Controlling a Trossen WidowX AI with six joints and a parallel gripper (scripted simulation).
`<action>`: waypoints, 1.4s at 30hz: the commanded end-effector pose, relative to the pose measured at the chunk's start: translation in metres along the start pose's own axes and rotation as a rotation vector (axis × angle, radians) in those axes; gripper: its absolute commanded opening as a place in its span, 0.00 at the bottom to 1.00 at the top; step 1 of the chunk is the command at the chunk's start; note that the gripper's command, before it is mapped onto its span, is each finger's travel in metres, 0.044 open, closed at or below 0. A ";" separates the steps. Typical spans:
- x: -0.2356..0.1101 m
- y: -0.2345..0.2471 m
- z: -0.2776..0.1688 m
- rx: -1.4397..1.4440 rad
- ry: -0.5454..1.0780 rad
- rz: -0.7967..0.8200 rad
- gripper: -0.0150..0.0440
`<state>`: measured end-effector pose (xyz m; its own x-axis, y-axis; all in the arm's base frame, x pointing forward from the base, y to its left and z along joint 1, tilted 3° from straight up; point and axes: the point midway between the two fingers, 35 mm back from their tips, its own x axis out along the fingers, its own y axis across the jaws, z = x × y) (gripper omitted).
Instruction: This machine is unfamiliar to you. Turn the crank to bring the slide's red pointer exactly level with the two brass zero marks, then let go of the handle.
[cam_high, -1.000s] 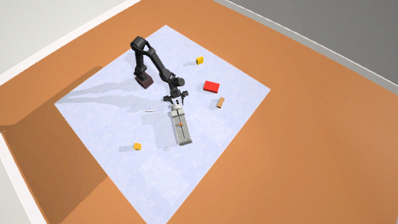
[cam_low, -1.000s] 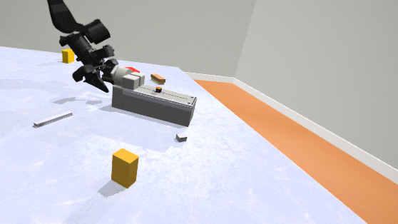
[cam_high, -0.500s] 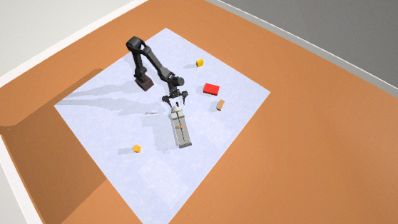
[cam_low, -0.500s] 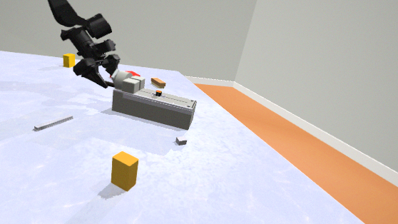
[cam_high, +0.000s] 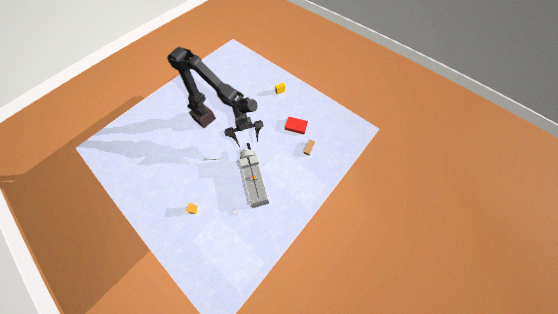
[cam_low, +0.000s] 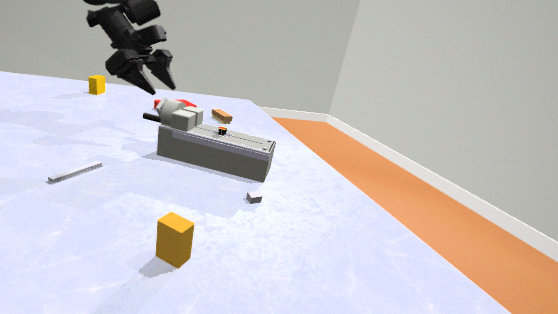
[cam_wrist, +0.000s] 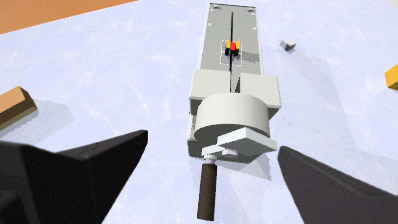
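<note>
The machine is a long grey box (cam_high: 256, 187) (cam_low: 215, 152) (cam_wrist: 212, 37) on the pale mat, with a round drum (cam_wrist: 232, 117) at its near end. A dark crank handle (cam_wrist: 207, 192) (cam_low: 150, 117) sticks out from the drum. On the slide, the red pointer (cam_wrist: 233, 46) (cam_low: 222, 130) (cam_high: 253, 178) sits between the two brass marks (cam_wrist: 227, 46) and looks level with them. My gripper (cam_high: 247, 137) (cam_low: 162, 90) (cam_wrist: 212, 142) is open and empty. It hangs above and behind the handle, clear of it, with one finger on each side in the wrist view.
Loose pieces lie around the machine: a yellow cube (cam_high: 280, 88) (cam_low: 96, 84), a red block (cam_high: 296, 124), a tan block (cam_high: 309, 147) (cam_low: 221, 115) (cam_wrist: 15, 104), an orange cube (cam_high: 191, 208) (cam_low: 174, 239), a small grey cube (cam_low: 254, 197) (cam_wrist: 287, 44) and a thin grey bar (cam_low: 75, 171).
</note>
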<state>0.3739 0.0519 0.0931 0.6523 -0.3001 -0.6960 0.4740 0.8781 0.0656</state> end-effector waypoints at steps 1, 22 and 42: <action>-0.019 0.001 0.019 0.001 0.003 0.004 1.00; 0.012 -0.026 0.099 -0.137 0.124 0.103 1.00; 0.081 -0.054 0.095 -0.216 0.136 0.185 1.00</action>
<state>0.4568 -0.0556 0.1072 0.6187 -0.0929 -0.7801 0.2173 0.9745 0.0562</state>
